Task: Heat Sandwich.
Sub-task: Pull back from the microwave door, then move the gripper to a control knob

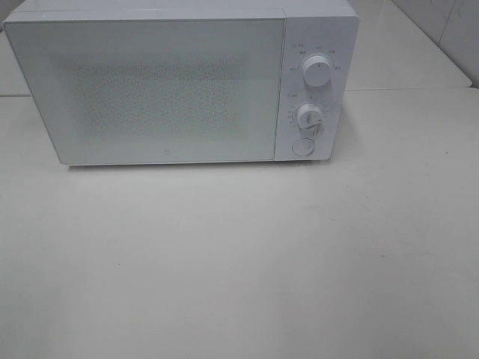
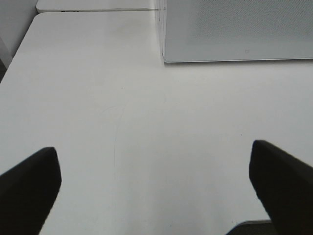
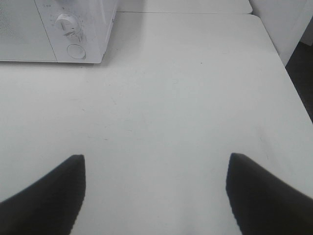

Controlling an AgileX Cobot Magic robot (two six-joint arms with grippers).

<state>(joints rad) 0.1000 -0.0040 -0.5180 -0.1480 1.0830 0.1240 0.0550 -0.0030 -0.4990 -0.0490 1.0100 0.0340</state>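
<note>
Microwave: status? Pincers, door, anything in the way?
Left pincer open, empty. Right pincer open, empty. Microwave door shut; sandwich not in view. Nothing seen in the way.

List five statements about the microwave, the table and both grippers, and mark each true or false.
1. The microwave is closed. True.
2. A sandwich sits on the table before it. False: no sandwich shows in any view.
3. The left gripper is open and empty. True.
4. The right gripper is clamped shut. False: it is open and empty, above the table.
5. The control panel carries one dial only. False: an upper knob and a lower knob, above a round button.
</note>
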